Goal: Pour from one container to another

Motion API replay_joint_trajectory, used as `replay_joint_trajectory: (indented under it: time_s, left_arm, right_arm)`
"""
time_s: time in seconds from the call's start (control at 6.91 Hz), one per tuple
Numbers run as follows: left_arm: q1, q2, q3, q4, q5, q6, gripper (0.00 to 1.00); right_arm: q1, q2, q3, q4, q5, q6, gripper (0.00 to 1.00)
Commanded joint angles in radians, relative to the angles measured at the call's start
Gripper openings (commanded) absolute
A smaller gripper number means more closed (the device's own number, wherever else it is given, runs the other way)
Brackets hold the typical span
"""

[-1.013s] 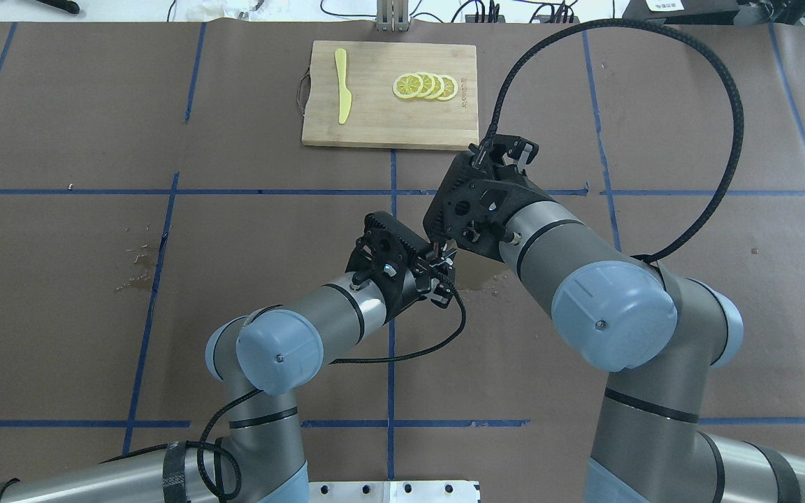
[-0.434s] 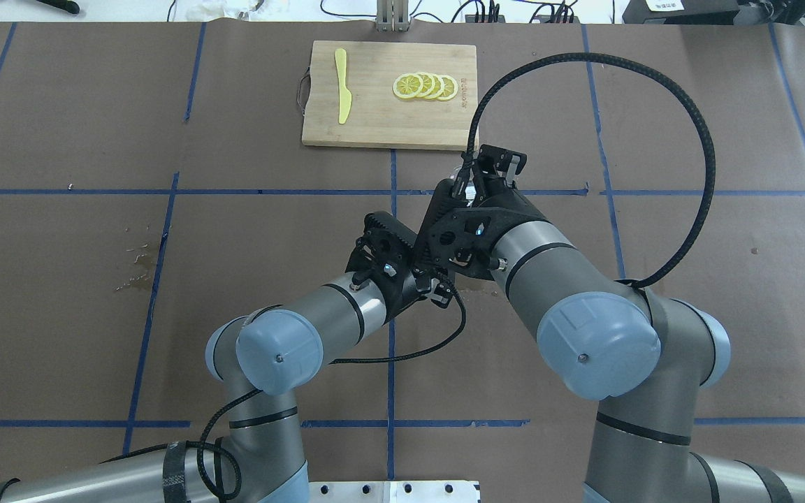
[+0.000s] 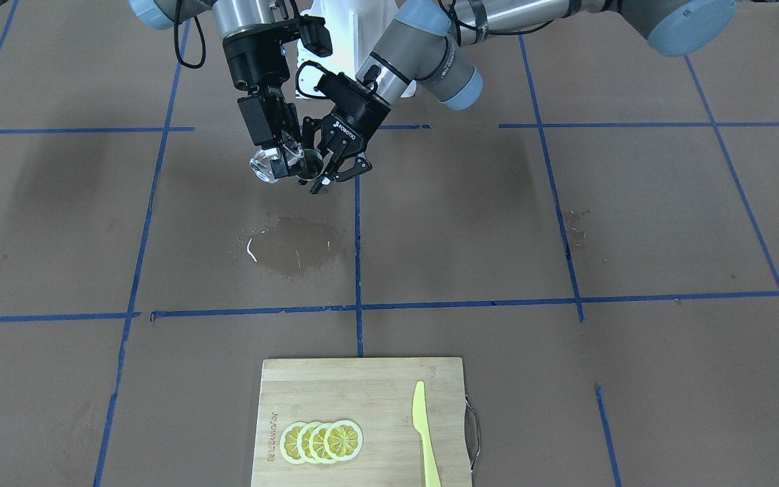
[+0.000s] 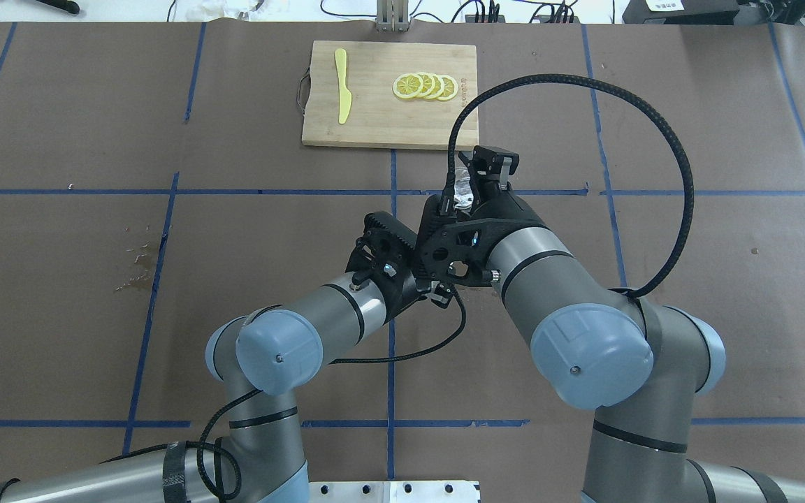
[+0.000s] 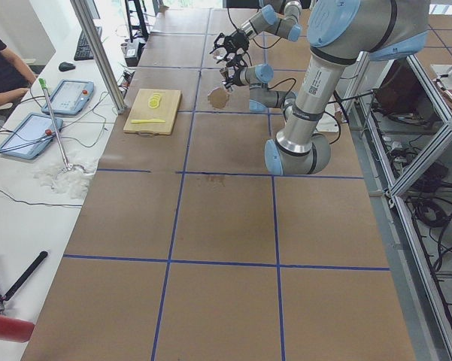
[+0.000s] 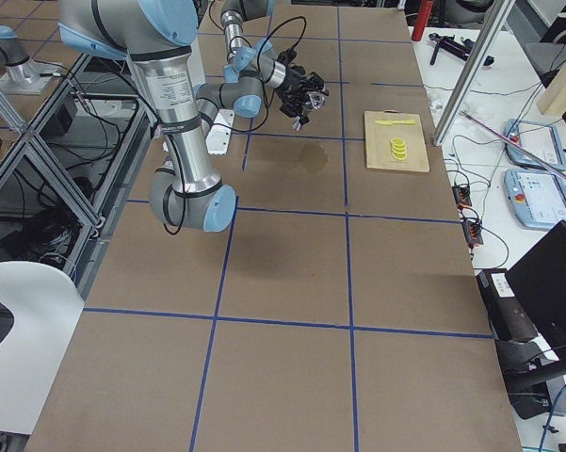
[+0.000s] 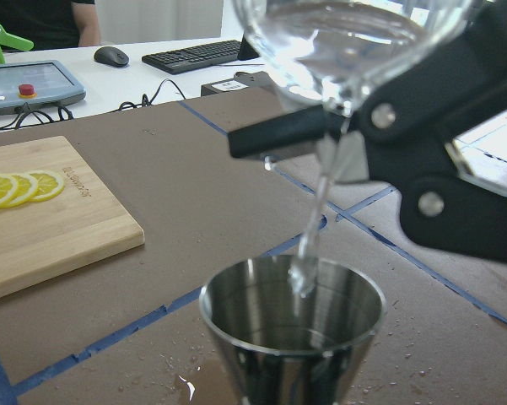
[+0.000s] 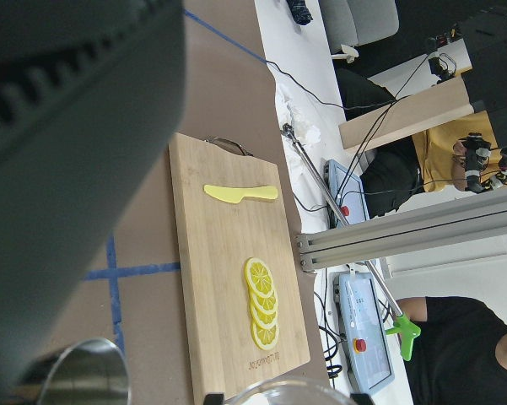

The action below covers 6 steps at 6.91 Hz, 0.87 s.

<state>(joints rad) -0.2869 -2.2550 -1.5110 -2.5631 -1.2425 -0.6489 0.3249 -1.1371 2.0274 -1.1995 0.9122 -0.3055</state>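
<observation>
A: What's on the table (image 3: 565, 203)?

B: A cutting board (image 3: 362, 392) at the middle of the edge far from the robot, and a wet patch (image 3: 295, 247) near the centre.

A: And the claws?

B: Both hang in the air roughly above that patch. The right gripper (image 3: 282, 157) pinches a glass (image 3: 262, 166) between its fingers. The left gripper (image 3: 318, 168), just beside it, clamps a steel cup (image 7: 291, 329).

A: Which way do they point?

B: The glass is tipped, its long axis leaning and its lip down over the cup. The cup stands upright, mouth up. A thin stream (image 7: 316, 219) runs from the glass into it.
</observation>
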Motion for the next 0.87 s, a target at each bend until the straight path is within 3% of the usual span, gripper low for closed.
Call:
replay_joint_trajectory:
  time_s: [0.0, 0.72]
  left_arm:
    - [0.0, 0.0, 0.003, -0.005, 0.0, 0.0, 0.0]
    - [0.0, 0.0, 0.014, -0.012, 0.0, 0.0, 0.0]
  right_arm:
    - [-0.006, 0.003, 0.002, -0.018, -0.013, -0.049, 0.0]
    - [-0.006, 0.013, 0.001, -0.019, -0.026, -0.099, 0.0]
